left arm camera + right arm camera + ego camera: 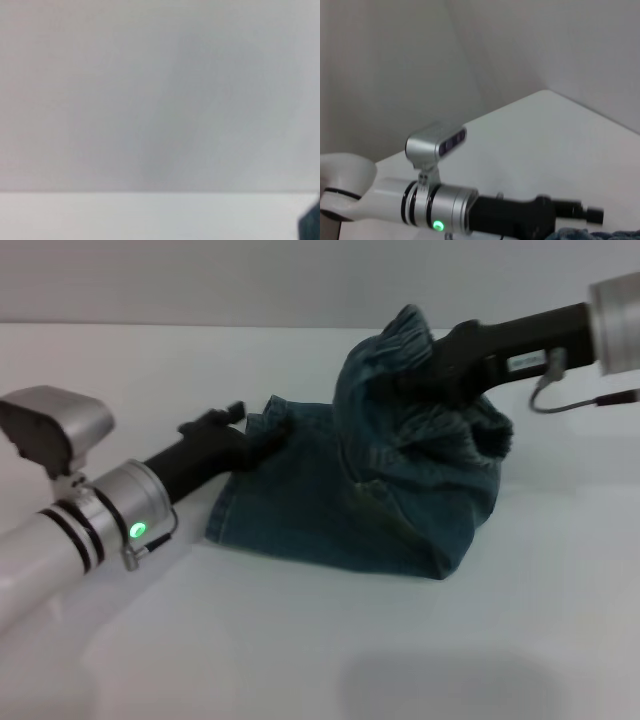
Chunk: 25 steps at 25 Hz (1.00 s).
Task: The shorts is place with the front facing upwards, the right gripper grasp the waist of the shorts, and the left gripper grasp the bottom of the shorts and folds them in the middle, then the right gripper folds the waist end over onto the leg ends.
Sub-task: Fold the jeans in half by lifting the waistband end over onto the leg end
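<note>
right gripper [440,375] has the waist [420,350] pinched and lifted over the shorts [340,505] on the table [300,640], left gripper [225,430] at the hems [262,425], open and not holding them, so I'd swing low and lay it flat.

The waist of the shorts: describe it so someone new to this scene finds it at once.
On the white table, find the shorts, the only garment there. The waist is the raised end, lifted off the table with the right gripper shut on it. Its ruffled, gathered band sets it apart from the flat, straight hems at the low end by the left gripper.
</note>
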Motion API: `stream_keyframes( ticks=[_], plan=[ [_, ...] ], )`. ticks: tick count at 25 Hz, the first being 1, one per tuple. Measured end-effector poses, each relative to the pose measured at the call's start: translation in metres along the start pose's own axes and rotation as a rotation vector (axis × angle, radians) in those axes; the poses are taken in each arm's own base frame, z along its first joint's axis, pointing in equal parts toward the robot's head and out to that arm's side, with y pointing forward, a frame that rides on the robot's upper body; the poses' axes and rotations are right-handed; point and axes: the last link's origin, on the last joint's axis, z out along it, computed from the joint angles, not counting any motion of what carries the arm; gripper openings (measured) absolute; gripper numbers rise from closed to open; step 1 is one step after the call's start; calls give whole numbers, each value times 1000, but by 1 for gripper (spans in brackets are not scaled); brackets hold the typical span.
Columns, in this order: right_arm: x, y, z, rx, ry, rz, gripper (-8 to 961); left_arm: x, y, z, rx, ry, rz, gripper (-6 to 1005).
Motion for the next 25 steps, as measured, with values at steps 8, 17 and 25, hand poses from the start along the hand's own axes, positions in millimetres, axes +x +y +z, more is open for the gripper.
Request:
stream_keyframes(
  ticks=[8, 17, 25],
  plan=[
    [1, 3, 36, -31, 4, -17, 72, 2, -20, -25, 132, 141, -1, 797],
    [-1, 1, 60, -20, 32, -20, 180, -4, -24, -32, 153, 125, -1, 797],
    [-6, -1, 59, -4, 1, -56, 387, -8, -23, -34, 158, 114, -7, 797]
  ],
)
